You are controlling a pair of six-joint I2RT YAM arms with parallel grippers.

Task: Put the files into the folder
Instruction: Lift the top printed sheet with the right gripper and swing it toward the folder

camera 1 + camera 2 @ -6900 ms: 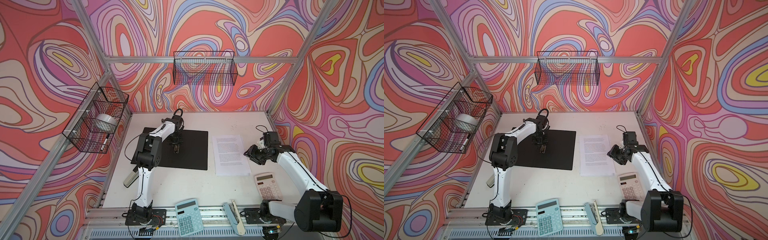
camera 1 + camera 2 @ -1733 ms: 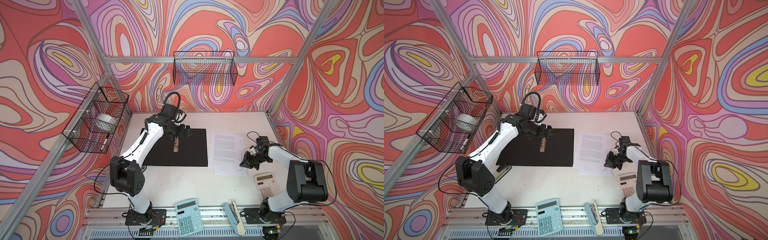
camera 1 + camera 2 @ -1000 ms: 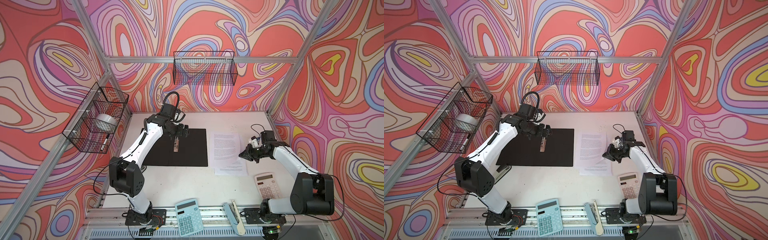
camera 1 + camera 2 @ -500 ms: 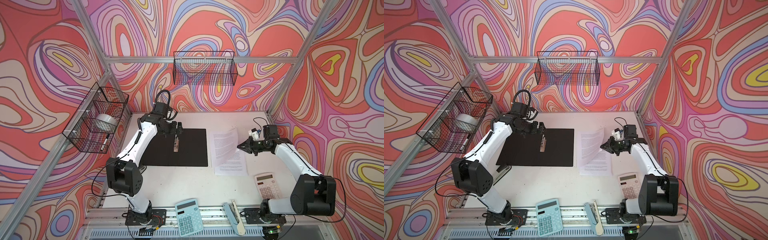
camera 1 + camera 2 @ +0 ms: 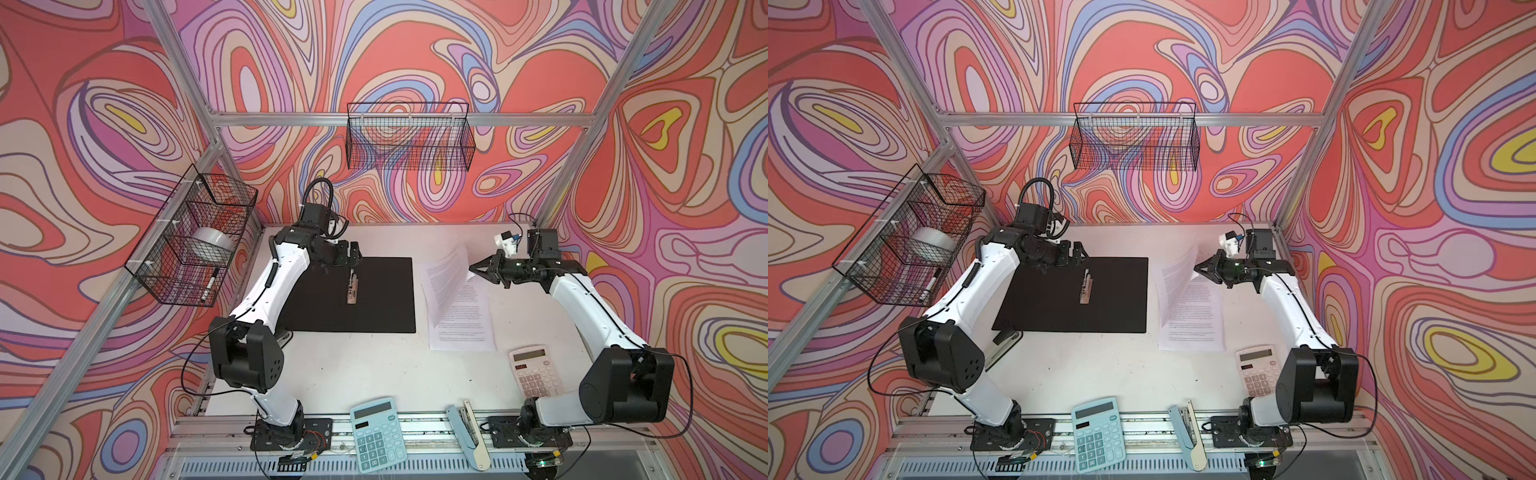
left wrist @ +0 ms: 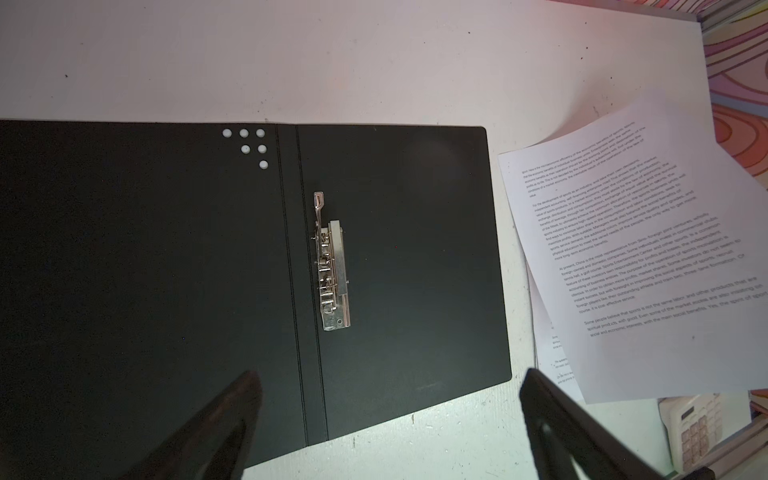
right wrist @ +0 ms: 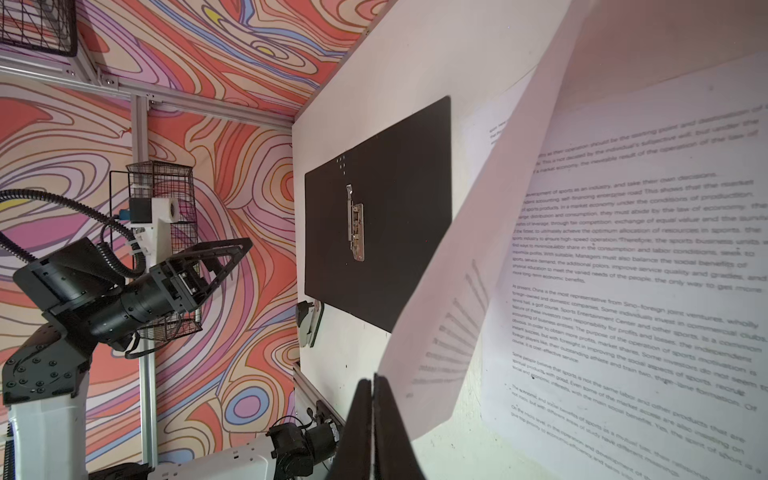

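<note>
While the left end effector [image 5: 355, 255] is hung over the far edge of the folder [image 5: 374, 299] with its jaws spread wide and nothing held between them, the right end effector [image 5: 471, 269] is pinched fully together on the far right edge of the top sheet [image 5: 446, 274] of the files [image 5: 461, 320]. That sheet is lifted and curled up off the stack at its far end. The rest of the files are laid flat on the white bench [image 5: 374, 365], just to the right of the folder with a small gap left between them, as seen in both top views.

The folder is laid open, black inside up, with the metal clip [image 6: 332, 270] fixed beside the spine crease and six white dots [image 6: 249, 147] set on the other side of that crease.

Print on the pages can be partly read from the wrist views: "For the development of sports as an industry", "At present, China is the most representative from Sino-foreign joint ventures" and "Some people believe that sports is not the same labor". Smaller lines are too blurred to be made out.
</note>
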